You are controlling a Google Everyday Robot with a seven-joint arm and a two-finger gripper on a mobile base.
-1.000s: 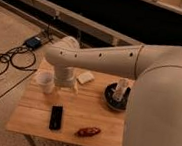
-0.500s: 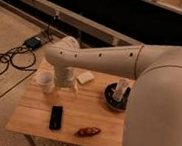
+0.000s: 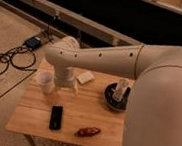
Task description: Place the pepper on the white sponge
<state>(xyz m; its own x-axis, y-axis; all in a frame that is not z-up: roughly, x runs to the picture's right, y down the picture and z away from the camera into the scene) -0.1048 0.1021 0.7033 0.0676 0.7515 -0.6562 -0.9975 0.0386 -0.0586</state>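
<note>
I am hanging my gripper [image 3: 68, 88] over the left-middle of the table [image 3: 87, 110], just right of the cup [image 3: 45, 81] and just below-left of the sponge [image 3: 85, 77]. My fingers [image 3: 75, 89] are pointing down and standing well apart, and I am holding nothing between them

The pepper [image 3: 87, 132] is lying on its side at the lower middle of the frame, near the table's front edge and well apart from my gripper, with the black device [image 3: 56, 117] to its left. The sponge is lying flat toward the table's back edge, just to the right of my wrist, and a dark bowl [image 3: 116, 100] is sitting to its right

I am judging the pepper to be light and fairly stiff, with a glossy skin that is probably slippery. Being rounded, it is likely to roll or squirt out if I am pinching it near the tapered tip. So I am aiming to take it across its thickest middle, my fingers coming down on either side of it, square to its length, which is running roughly left to right. A gentle squeeze should be doing enough

The sponge is looking soft and light, so I am expecting it to shift if pressed, and I am meaning to let go just above it
</note>
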